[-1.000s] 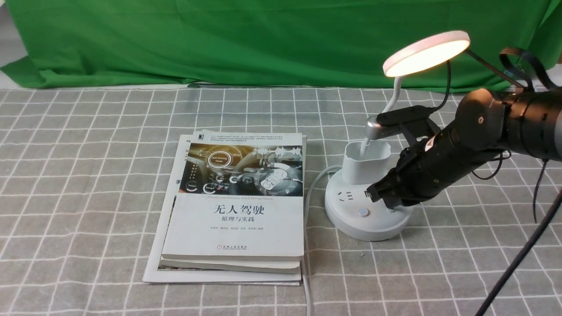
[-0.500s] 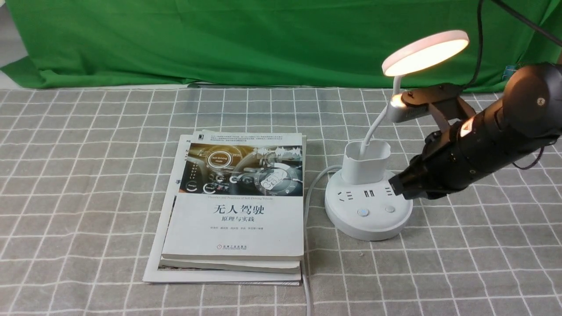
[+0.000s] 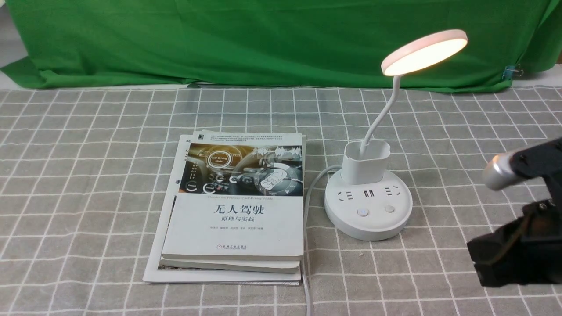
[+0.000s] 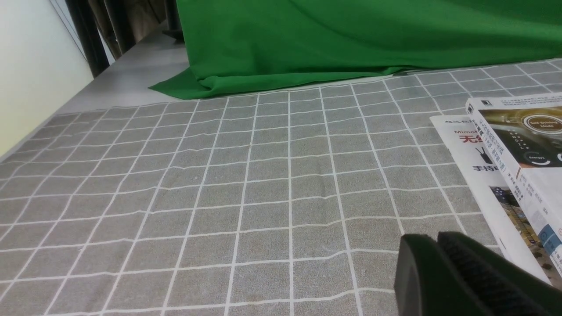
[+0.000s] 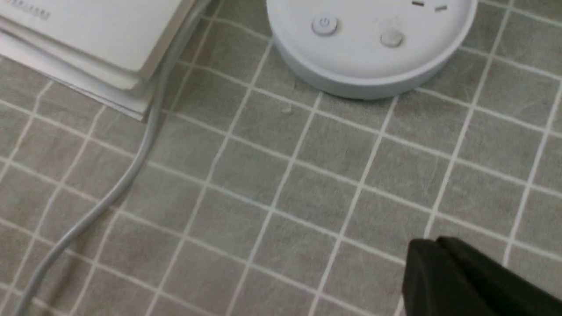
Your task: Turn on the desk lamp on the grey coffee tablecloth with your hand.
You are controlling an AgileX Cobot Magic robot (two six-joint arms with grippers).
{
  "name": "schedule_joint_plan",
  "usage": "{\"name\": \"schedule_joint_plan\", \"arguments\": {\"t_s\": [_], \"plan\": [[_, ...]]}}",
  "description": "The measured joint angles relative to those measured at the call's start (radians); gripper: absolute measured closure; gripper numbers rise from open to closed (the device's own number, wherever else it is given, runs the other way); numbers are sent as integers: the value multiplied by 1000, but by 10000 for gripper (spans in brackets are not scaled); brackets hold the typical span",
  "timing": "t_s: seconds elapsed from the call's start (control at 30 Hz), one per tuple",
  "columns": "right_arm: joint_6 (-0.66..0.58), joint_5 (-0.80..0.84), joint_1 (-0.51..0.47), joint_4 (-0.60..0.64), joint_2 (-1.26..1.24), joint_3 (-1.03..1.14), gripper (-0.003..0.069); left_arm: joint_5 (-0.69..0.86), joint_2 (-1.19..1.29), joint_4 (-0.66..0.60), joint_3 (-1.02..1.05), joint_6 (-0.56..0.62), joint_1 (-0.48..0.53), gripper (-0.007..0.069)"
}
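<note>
The white desk lamp stands on the grey coffee tablecloth right of centre. Its disc head glows. Its round base shows two buttons and also appears in the right wrist view. My right gripper is shut and empty, low at the front right, well clear of the base; its jaws meet in the right wrist view. My left gripper is shut and empty above bare cloth, beside the books; it is out of the front view.
A stack of books lies left of the lamp, also seen in the left wrist view. The lamp's grey cord runs forward between books and base. A green backdrop cloth hangs behind.
My right arm has pulled back from the lamp base, moving right and towards the front edge. The lamp stays lit throughout.
</note>
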Motion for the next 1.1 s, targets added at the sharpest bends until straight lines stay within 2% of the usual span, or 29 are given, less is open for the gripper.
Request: {"name": "schedule_joint_plan", "arguments": {"t_s": [0.17, 0.4, 0.5, 0.57, 0.77, 0.93, 1.1], "plan": [[20, 30, 0, 0, -137, 22, 599, 0, 0, 0, 0, 0, 0, 606], [22, -16, 0, -8, -231, 25, 582, 0, 0, 0, 0, 0, 0, 606], [22, -53, -8, -20, -302, 58, 599, 0, 0, 0, 0, 0, 0, 606], [21, -130, -52, -25, -397, 143, 631, 0, 0, 0, 0, 0, 0, 606], [-11, -374, -210, -34, -724, 464, 634, 0, 0, 0, 0, -1, 0, 606], [-29, -431, -270, -35, -933, 621, 631, 0, 0, 0, 0, 0, 0, 606], [-49, -435, -280, -36, -1000, 659, 631, 0, 0, 0, 0, 0, 0, 606]]}}
